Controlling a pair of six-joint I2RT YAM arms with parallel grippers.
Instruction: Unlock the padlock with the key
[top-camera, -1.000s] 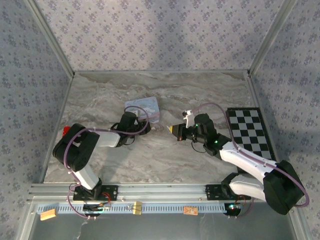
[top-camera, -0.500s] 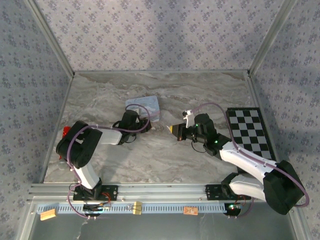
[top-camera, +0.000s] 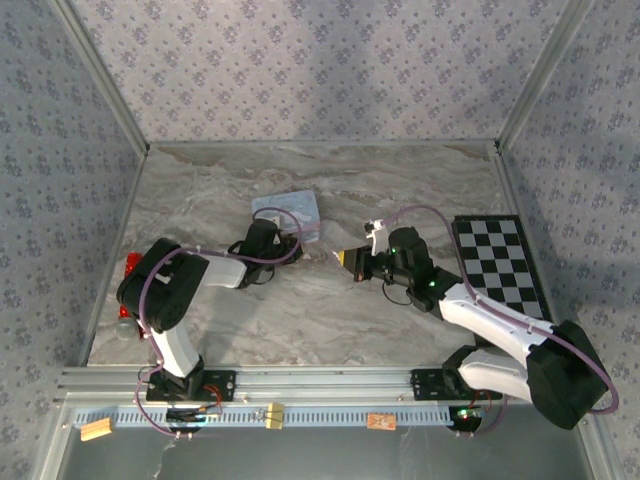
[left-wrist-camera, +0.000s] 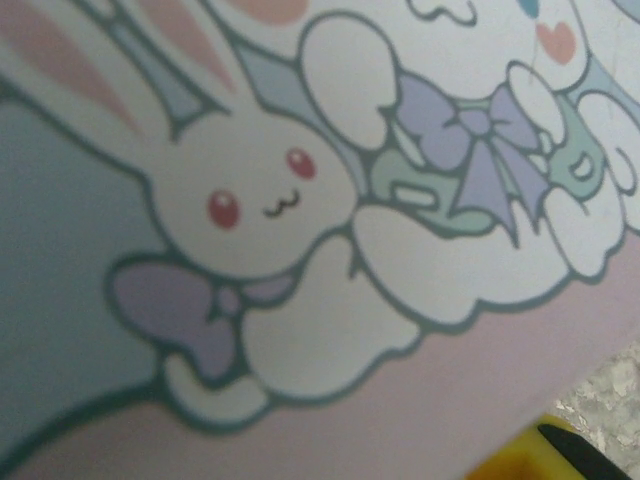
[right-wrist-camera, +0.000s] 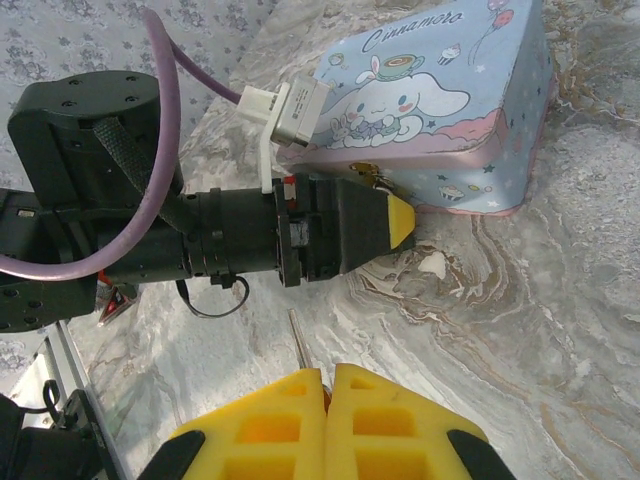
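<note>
- Saw the right gripper (right-wrist-camera: 328, 372) with its yellow fingers (right-wrist-camera: 265, 430) pressed flat together, clamped on a thin silvery key (right-wrist-camera: 297, 340) poking out past the tips.
- Pointed that key toward the left gripper (right-wrist-camera: 398, 222), with a gap of bare marble table (right-wrist-camera: 520, 330) in between.
- Couldn't tell how wide the left jaws stood. From the right wrist camera, got just a side look at one yellow tip on a black body.
- Found that yellow tip right up against the front edge of the pastel tin (right-wrist-camera: 440, 110), low on its pink rim.
- Spotted the padlock (right-wrist-camera: 377, 182) as a tiny dark bit hanging at the tin's front lip, just beside the left tip. Too small and half hidden to say whether anything touched it.
- Got only a blurry close-up of the tin's cartoon bunny (left-wrist-camera: 250, 200) from the left wrist camera, plus a sliver of yellow in the bottom corner.
- From above, saw the tin lying flat mid-table, both grippers near it, and a checkerboard mat (top-camera: 500, 262) off to the right.
</note>
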